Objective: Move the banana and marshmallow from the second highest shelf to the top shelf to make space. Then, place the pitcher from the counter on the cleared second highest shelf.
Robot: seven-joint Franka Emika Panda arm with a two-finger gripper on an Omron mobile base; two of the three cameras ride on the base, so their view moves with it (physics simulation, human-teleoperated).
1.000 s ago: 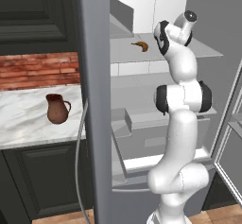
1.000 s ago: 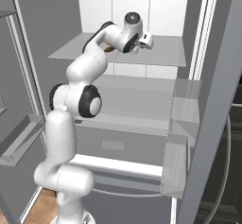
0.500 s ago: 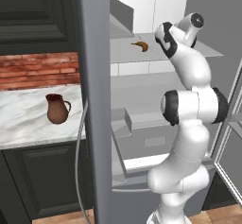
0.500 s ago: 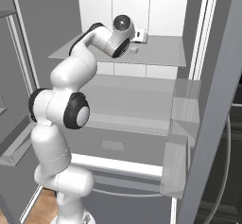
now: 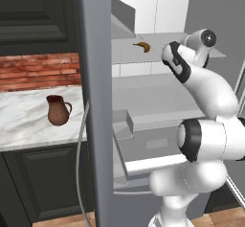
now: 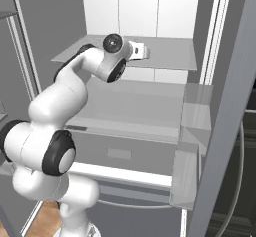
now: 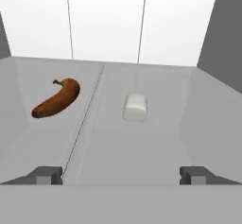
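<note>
A red brick wall [image 5: 40, 71] runs behind the worktop, with dark upper cabinets [image 5: 38, 17] above it and dark lower cabinet doors [image 5: 43, 183] beneath. A tall grey upright panel [image 5: 98, 101] stands in the foreground, and a thin grey cable [image 5: 79, 159] curves down just beside it. A box-like bin [image 5: 123, 124] sits on a lower shelf, and wood flooring [image 6: 42, 218] shows at the bottom.

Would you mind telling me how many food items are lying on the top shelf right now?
2. On the top shelf, the banana lies on the left in the hand view, and the marshmallow sits apart to its right, near the middle. None looks hidden.
</note>
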